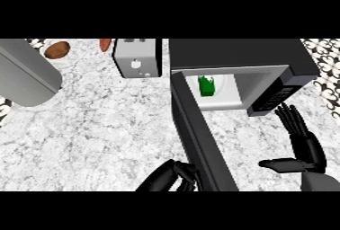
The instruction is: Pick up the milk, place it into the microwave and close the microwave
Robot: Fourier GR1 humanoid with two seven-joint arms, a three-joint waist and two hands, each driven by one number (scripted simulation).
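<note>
Two robot hands show near an open microwave [239, 51] standing on a pale, speckled tabletop [100, 126]. The microwave's door [203, 143] is swung wide, reaching out from the left side of its front toward the viewer. Inside the microwave, the milk [207, 85], a green carton, stands on the white turntable [222, 102], toward the cavity's left. The left robot hand [169, 176] sits at the door's free end, on its outer side, fingers curled together; whether they grip the door cannot be told. The right robot hand [304, 146] hangs in front of the microwave's control panel [275, 96], just apart from it, fingers straight and spread from the thumb, holding nothing. Left of the microwave stands a silver toaster [137, 58]. Farther left lie an orange vegetable [105, 43], a brown round thing [58, 49] and a large grey cylinder [23, 72].
</note>
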